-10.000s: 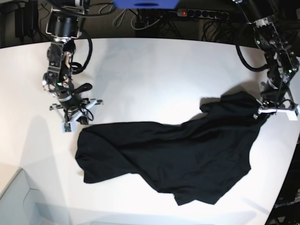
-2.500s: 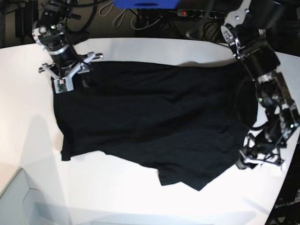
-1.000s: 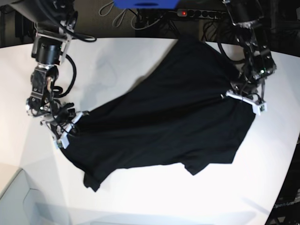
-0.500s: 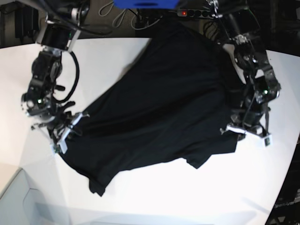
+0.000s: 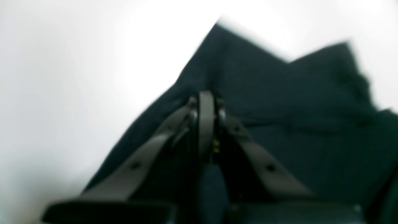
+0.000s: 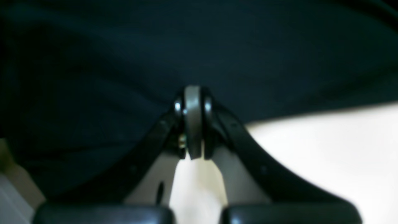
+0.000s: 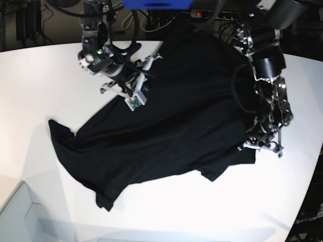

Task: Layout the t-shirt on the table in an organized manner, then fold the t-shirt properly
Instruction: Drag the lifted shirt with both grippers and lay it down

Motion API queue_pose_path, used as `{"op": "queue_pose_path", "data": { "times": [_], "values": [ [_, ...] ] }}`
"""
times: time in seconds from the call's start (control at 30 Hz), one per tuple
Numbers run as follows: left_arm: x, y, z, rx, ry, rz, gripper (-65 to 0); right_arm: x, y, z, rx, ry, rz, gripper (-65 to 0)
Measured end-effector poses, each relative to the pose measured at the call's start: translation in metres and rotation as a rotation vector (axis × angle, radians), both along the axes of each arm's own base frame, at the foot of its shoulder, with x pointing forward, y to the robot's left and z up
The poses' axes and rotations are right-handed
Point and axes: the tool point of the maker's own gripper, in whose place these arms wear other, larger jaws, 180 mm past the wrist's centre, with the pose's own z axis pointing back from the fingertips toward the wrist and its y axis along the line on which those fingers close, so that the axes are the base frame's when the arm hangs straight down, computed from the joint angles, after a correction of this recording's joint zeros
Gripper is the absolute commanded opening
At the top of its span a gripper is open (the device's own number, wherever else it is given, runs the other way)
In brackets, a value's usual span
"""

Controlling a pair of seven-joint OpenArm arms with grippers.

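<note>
The black t-shirt lies diagonally across the white table, bunched and raised toward the back. My right gripper is at the shirt's upper left edge. In the right wrist view the gripper is shut on the t-shirt, with folds pulling toward the fingertips and the table below. My left gripper is at the shirt's right edge. In the blurred left wrist view the gripper is shut on the t-shirt. No printed graphic shows.
A power strip with a red light and loose cables lie behind the table's back edge, next to a blue object. The table's curved edge runs down the right. A grey lower surface sits at the front left.
My right gripper has moved up and to the right, from the table's left side to the back middle. The shirt's left corner now lies flat on the table. My left gripper has moved down and to the side.
</note>
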Motion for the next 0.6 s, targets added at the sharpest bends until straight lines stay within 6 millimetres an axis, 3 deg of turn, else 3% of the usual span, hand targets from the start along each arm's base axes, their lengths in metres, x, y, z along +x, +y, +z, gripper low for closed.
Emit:
{"op": "queue_pose_path", "data": {
  "times": [0.13, 0.3, 0.43, 0.6],
  "values": [
    [-0.001, 0.008, 0.003, 0.022, -0.015, 0.01, -64.9, -0.011, 0.02, -0.025, 0.058, 0.052, 0.027, -65.0],
    [-0.026, 0.023, -0.011, 0.034, -0.011, 0.015, -64.9, 0.01, 0.023, -0.035, 0.107, 0.036, 0.048, -65.0],
    [-0.045, 0.043, -0.018, 0.073, -0.002, 0.031, -64.9, 0.037, -0.004, -0.036, 0.08, -0.002, -0.042, -65.0],
    [-0.06, 0.049, -0.023, 0.097, -0.018, 0.04, -64.9, 0.075, -0.055, -0.033, -0.042, -0.056, -0.127, -65.0]
  ]
}}
